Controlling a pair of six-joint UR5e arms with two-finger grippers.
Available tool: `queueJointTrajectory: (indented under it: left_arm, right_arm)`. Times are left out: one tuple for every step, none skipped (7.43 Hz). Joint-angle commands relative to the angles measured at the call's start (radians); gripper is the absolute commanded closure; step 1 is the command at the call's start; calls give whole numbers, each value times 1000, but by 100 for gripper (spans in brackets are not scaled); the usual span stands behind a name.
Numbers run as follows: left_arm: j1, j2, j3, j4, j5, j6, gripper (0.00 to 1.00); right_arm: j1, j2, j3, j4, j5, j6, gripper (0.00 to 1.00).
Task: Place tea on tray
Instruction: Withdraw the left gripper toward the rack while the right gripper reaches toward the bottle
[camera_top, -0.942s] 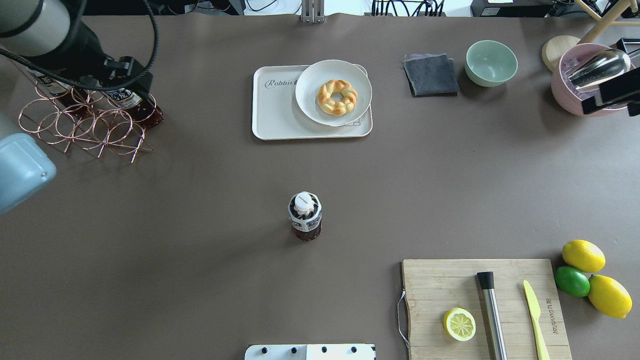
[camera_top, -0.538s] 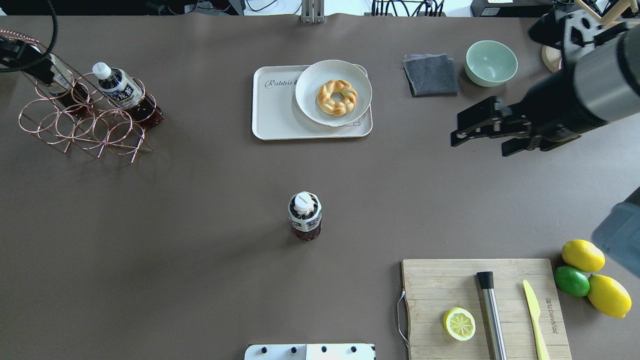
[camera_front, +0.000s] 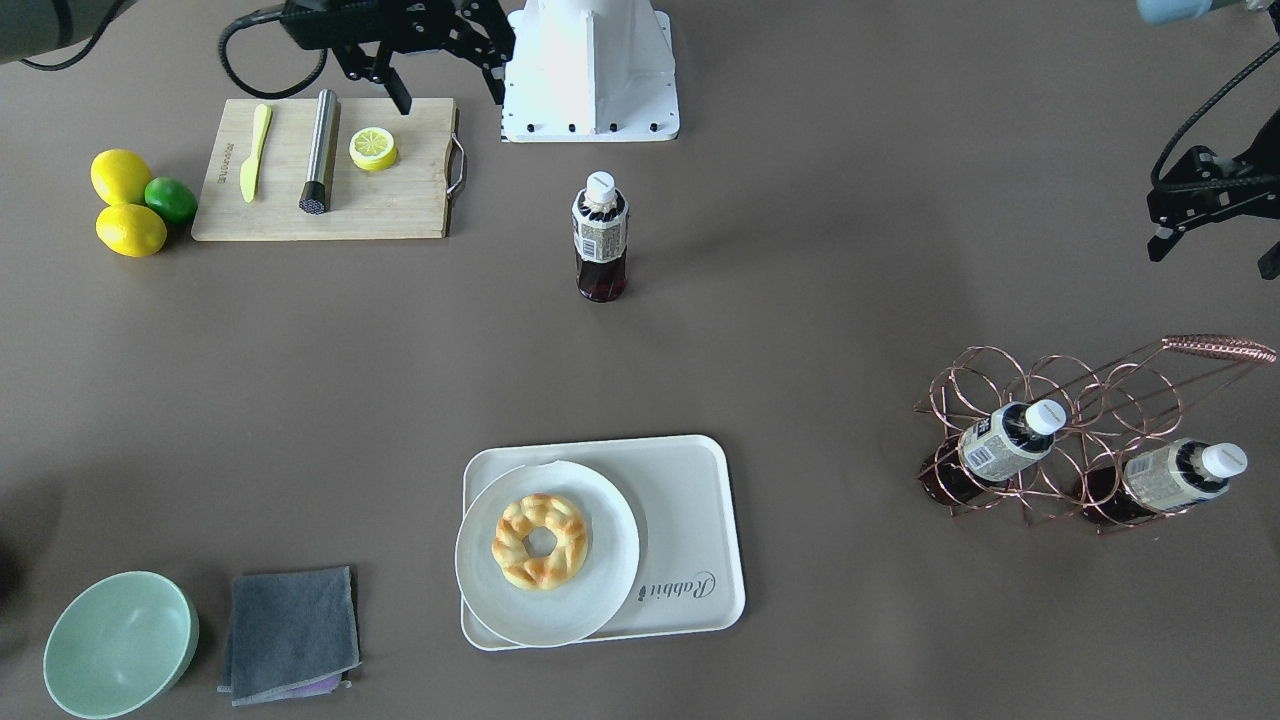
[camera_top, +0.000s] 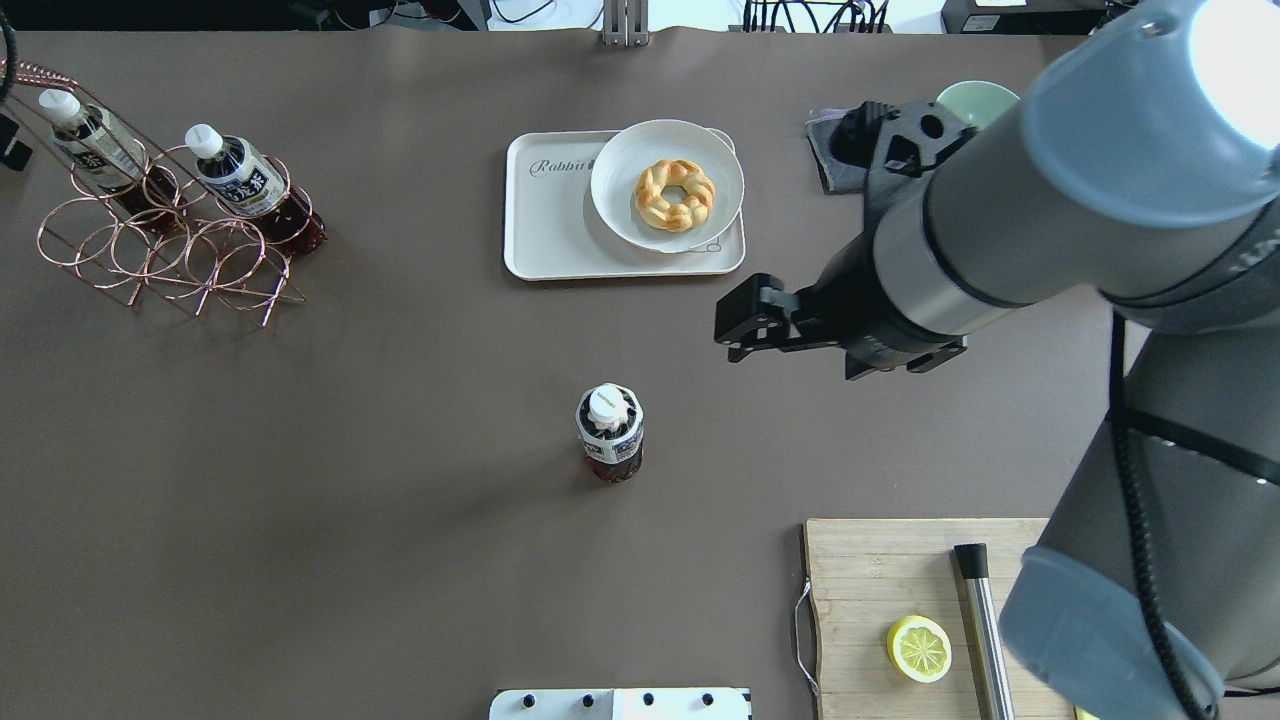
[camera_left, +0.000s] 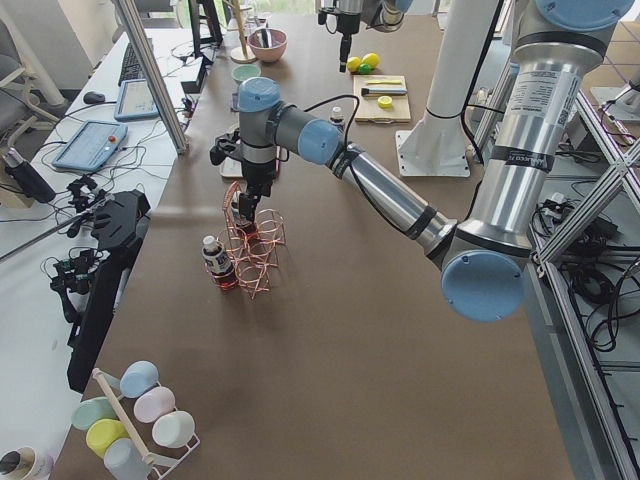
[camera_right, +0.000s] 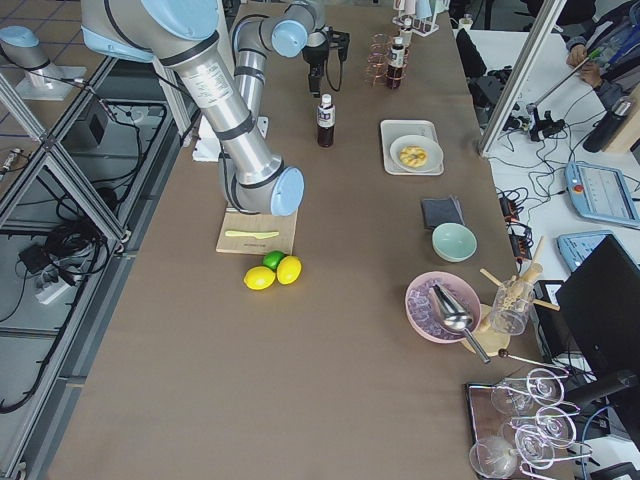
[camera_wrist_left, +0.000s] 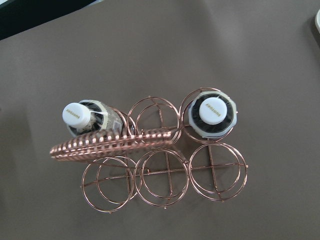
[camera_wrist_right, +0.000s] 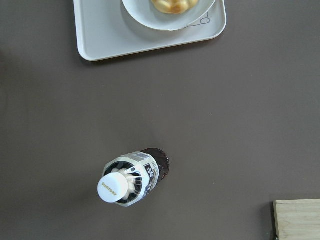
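Note:
A tea bottle (camera_top: 610, 430) with a white cap stands upright in the middle of the table, also in the front view (camera_front: 600, 235) and the right wrist view (camera_wrist_right: 131, 180). The white "Rabbit" tray (camera_top: 550, 225) lies beyond it. My right gripper (camera_top: 728, 322) is open and empty, above the table to the right of the bottle and short of the tray. Two more tea bottles (camera_top: 238, 182) stand in a copper wire rack (camera_top: 170, 255). My left gripper (camera_front: 1212, 260) is open and empty, off to the side of the rack.
A round plate (camera_top: 615, 165) with a braided bun (camera_top: 675, 193) covers the tray's right half. A grey cloth (camera_front: 290, 630) and a green bowl (camera_front: 120, 640) lie to the tray's right. A cutting board (camera_top: 870, 570) with a lemon half is at front right.
My right arm has swung in from the far right to the middle of the table. My left arm has drawn back off the rack, out past the left edge.

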Motion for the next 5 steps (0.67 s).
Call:
queueJointTrajectory:
  left_arm:
    - [-62, 86, 26, -83, -56, 74, 5]
    - [-87, 124, 20, -84, -75, 126, 5]
    - [-125, 152, 15, -84, -118, 164, 5]
    - [-136, 172, 14, -84, -126, 204, 5]
    - [-142, 172, 14, -84, -128, 206, 5]
  right_arm:
    - [-94, 96, -118, -19, -80, 19, 0]
    - [-122, 145, -185, -14, -132, 13, 1]
    - [-131, 186, -240, -14, -148, 7, 2]
    - [-140, 185, -256, -13, -150, -1, 3]
    - [-142, 188, -290, 3, -160, -34, 5]
